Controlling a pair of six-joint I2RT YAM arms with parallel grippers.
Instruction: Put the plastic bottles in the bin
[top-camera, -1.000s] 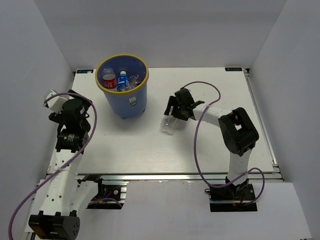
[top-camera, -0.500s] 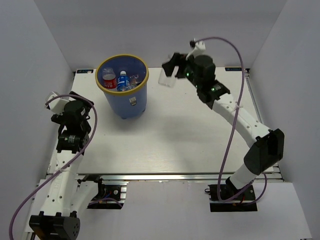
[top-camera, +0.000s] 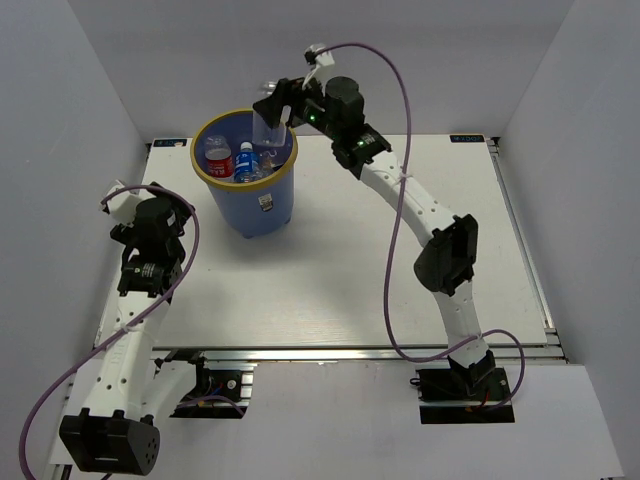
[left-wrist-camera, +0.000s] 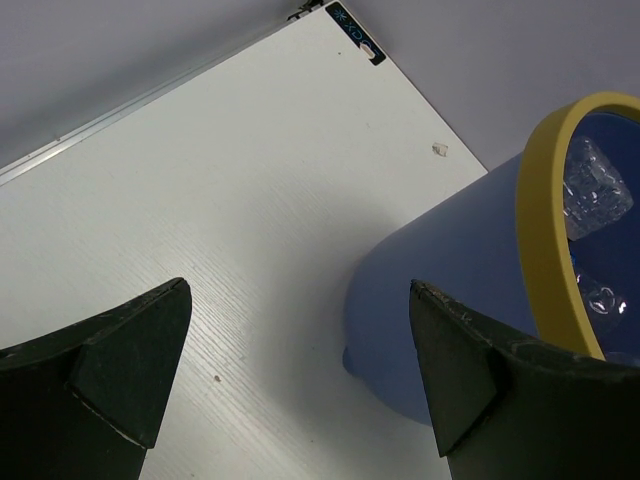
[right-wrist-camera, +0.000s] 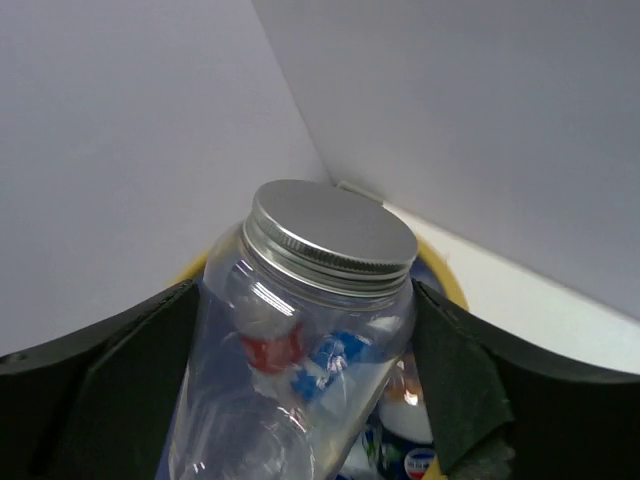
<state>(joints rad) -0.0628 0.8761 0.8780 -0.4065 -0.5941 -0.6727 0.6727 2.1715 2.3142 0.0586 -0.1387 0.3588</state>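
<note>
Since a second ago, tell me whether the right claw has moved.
Yes. The right claw, shut on a clear bottle, has swung left and up the view, from right of the bin to over its rim.

- Round blue plastic bin w/ yellow rim (top-camera: 250, 205): far-left on white table (top-camera: 380, 270).
- Small labelled plastic bottles (top-camera: 228, 158): in bin.
- Clear silver-lidded plastic bottle (top-camera: 267, 131): over bin's far-right part.

Round blue bin (top-camera: 240, 205) with yellow rim, upright at 11 o'clock on the tabletop (top-camera: 380, 280). Inside, a red-labelled bottle (top-camera: 218, 160) beside a blue-labelled bottle (top-camera: 247, 162). Over the opening toward 2 o'clock, a clear bottle (right-wrist-camera: 300, 360) with silver screw cap, tilted, raised off the tabletop.
</note>
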